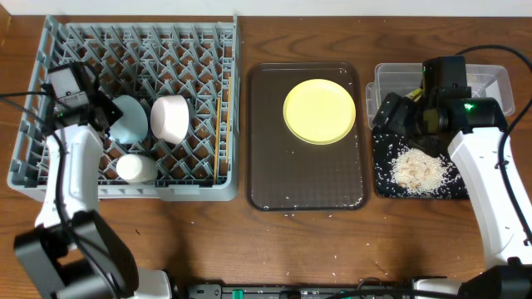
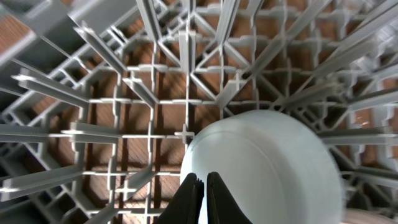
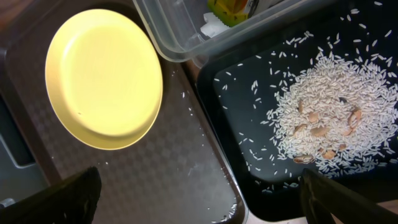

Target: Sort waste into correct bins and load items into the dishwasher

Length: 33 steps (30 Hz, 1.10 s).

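The grey dish rack (image 1: 50,178) at the left holds a light-blue bowl (image 1: 129,119), a white bowl (image 1: 170,118), a small white cup (image 1: 135,169) and brown chopsticks (image 1: 220,124). My left gripper (image 1: 105,115) is shut and empty, its tips (image 2: 202,186) just over the light-blue bowl (image 2: 267,162). The yellow plate (image 1: 320,110) lies on the brown tray. My right gripper (image 1: 391,112) is open and empty (image 3: 205,199) above the edge between brown tray and black tray (image 3: 261,168). Rice (image 3: 329,124) lies in the black tray. The clear tub (image 3: 180,43) holds the wrapper (image 3: 233,9) and tissue (image 3: 214,26).
The dark-brown serving tray (image 1: 307,178) sits in the middle, with a few stray rice grains at its front edge. The clear tub (image 1: 486,83) stands behind the black tray (image 1: 382,183) at the right.
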Available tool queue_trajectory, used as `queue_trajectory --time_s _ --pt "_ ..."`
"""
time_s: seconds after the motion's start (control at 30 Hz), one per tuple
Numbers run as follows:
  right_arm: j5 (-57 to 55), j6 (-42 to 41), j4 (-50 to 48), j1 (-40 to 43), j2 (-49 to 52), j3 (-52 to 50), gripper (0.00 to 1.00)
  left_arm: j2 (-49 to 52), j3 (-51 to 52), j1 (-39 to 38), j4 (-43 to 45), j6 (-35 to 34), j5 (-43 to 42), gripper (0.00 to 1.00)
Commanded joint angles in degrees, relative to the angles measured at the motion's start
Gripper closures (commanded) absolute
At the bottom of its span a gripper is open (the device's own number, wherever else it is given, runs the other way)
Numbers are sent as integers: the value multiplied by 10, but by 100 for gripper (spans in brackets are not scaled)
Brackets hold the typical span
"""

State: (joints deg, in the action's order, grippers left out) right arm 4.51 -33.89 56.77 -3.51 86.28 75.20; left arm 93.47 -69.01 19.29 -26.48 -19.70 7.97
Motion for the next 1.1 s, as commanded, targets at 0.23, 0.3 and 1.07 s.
queue_trajectory --time_s 0.23,0.3,1.07 --pt "0 -3 0 4 -9 1 1 20 5 0 66 21 -35 92" --pt "0 -3 0 4 -9 1 1 21 5 0 80 23 -53 92" --pt "0 -3 0 4 -9 1 1 73 5 0 89 25 -61 92"
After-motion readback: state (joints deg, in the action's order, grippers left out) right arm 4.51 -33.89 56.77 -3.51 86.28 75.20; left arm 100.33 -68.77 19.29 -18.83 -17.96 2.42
